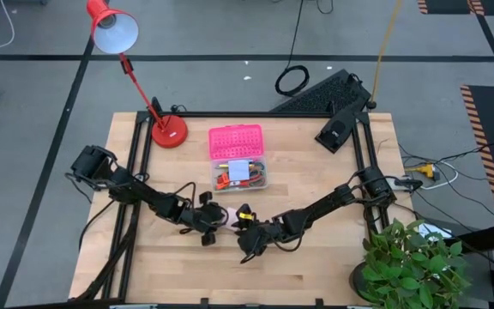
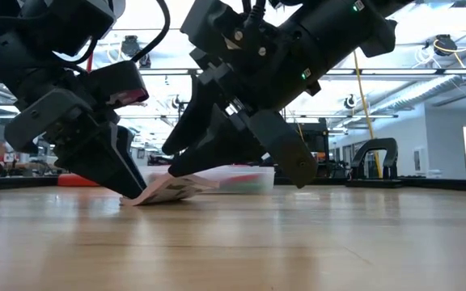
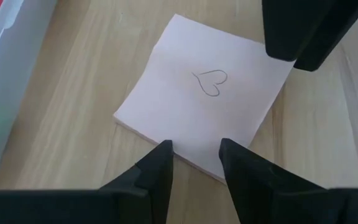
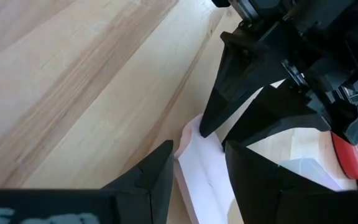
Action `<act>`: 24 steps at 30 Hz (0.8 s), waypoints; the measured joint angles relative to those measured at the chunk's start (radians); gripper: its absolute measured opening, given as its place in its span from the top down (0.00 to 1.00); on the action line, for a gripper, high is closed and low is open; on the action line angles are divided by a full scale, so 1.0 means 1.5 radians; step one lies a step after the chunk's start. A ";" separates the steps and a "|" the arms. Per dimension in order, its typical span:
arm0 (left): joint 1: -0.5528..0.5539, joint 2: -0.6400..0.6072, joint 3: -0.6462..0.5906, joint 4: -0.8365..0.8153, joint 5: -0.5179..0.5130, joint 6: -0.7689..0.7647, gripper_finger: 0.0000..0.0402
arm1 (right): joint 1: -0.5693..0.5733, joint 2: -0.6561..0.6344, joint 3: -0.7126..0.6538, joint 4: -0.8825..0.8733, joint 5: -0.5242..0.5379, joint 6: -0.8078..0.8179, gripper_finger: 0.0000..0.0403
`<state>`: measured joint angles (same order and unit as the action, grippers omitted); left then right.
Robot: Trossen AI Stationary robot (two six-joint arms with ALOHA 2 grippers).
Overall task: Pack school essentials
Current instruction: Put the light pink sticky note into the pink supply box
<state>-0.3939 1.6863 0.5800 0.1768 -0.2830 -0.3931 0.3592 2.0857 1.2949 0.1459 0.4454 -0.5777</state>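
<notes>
From above, the two dark arms reach toward each other over the middle of the wooden desk [image 1: 316, 266], the left hand [image 1: 211, 225] and the right hand [image 1: 245, 243] meeting at a pale pink note pad [image 1: 229, 215] that shows only as a small patch between them. Just behind that spot stands a clear box [image 1: 239, 172] with stationery inside and its pink lid [image 1: 236, 141] lying open behind it; a red desk lamp [image 1: 132, 64] stands at the far left corner, a black keyboard [image 1: 318, 92] lies at the far edge, and a potted plant [image 1: 410, 257] fills the near right corner. At desk height, the note pad [image 2: 168, 189] sits tilted, one edge on the wood and the opposite edge raised, with a dark finger pressed at each end and the clear box [image 2: 237, 179] low in the background. In the left wrist view, the note pad [image 3: 204, 118] lies on the wood with a small heart drawn on its top sheet; the left hand [image 3: 195, 160] has its fingers set narrowly apart right at the pad's near edge, not closed on it, while a finger of the other arm comes down at the pad's far corner. In the right wrist view, the right hand [image 4: 199, 163] likewise holds a narrow gap, the edge of the note pad [image 4: 207, 174] lying between its fingertips, and the left arm's fingertip touches the pad just ahead.
</notes>
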 joint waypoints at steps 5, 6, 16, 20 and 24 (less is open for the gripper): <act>-0.001 0.000 0.000 0.001 -0.001 0.021 0.65 | -0.001 -0.004 0.000 -0.003 0.017 -0.010 0.66; -0.003 0.000 0.001 0.001 -0.005 0.028 0.65 | -0.003 -0.007 0.000 -0.005 0.016 -0.009 0.66; -0.031 -0.002 0.001 0.010 -0.050 0.074 0.65 | -0.022 -0.020 0.001 -0.014 0.019 -0.009 0.66; -0.031 -0.002 0.001 0.009 -0.052 0.061 0.65 | -0.023 -0.020 0.000 -0.021 0.018 -0.009 0.66; -0.030 -0.003 0.001 -0.008 -0.050 0.027 0.65 | -0.024 -0.021 0.000 -0.023 0.018 -0.009 0.66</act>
<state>-0.4393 1.6821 0.5819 0.1642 -0.3576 -0.3523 0.3239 2.0547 1.2953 0.1110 0.4718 -0.5913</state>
